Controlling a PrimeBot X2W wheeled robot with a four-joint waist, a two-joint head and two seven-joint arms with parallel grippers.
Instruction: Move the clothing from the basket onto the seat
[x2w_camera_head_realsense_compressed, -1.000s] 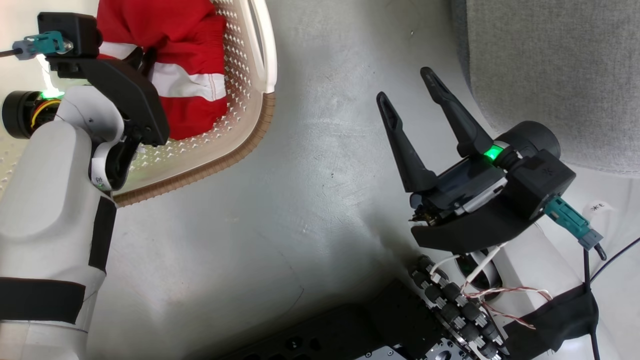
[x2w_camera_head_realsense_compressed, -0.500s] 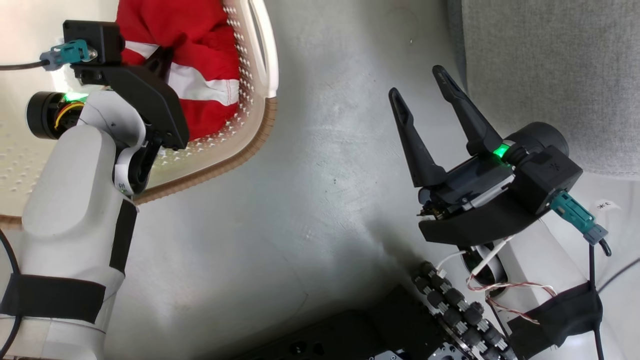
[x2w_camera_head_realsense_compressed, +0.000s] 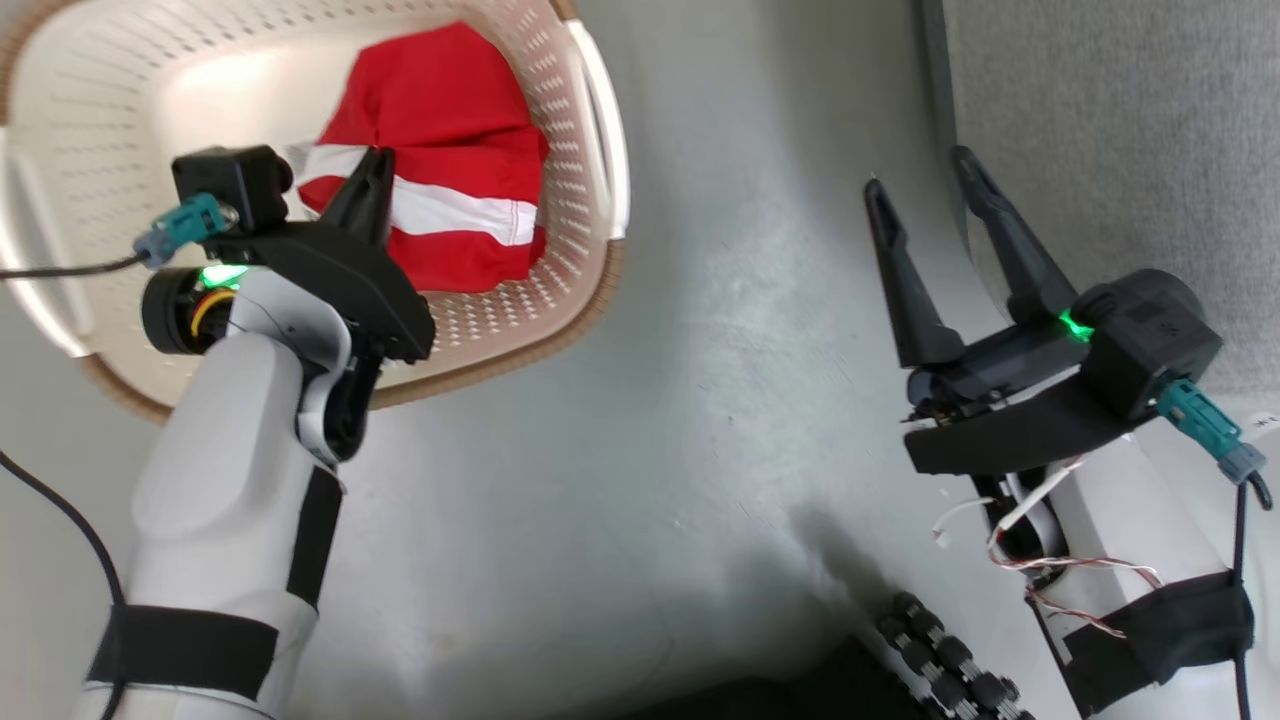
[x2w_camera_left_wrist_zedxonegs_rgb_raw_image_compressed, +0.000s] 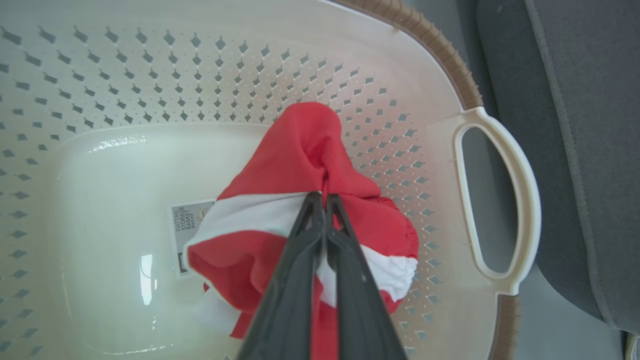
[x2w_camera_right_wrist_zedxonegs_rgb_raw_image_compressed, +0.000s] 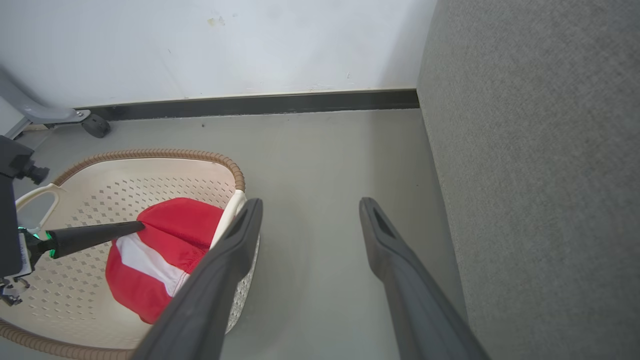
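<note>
The left gripper (x2w_camera_left_wrist_zedxonegs_rgb_raw_image_compressed: 322, 196) is pinching a fold of the clothing (x2w_camera_left_wrist_zedxonegs_rgb_raw_image_compressed: 300, 150) between closed jaws, inside the basket (x2w_camera_left_wrist_zedxonegs_rgb_raw_image_compressed: 150, 75) near its middle, presumably securing purchase for lifting. The right gripper (x2w_camera_head_realsense_compressed: 915, 172) is hovering outside the basket, jaws wide, toward the seat (x2w_camera_head_realsense_compressed: 1120, 120).

You have a black skirting strip (x2w_camera_right_wrist_zedxonegs_rgb_raw_image_compressed: 260, 104) running across the upper part of the right wrist view.
Above the strip: plain white painted wall (x2w_camera_right_wrist_zedxonegs_rgb_raw_image_compressed: 150, 45), with a few small yellowish specks (x2w_camera_right_wrist_zedxonegs_rgb_raw_image_compressed: 216, 21) well above it.
Below the strip: smooth matte grey floor (x2w_camera_right_wrist_zedxonegs_rgb_raw_image_compressed: 320, 150).
At the strip's left end: a slanting grey metal leg (x2w_camera_right_wrist_zedxonegs_rgb_raw_image_compressed: 35, 111) on a black caster wheel (x2w_camera_right_wrist_zedxonegs_rgb_raw_image_compressed: 96, 125), the wheel standing in front of the strip.
</note>
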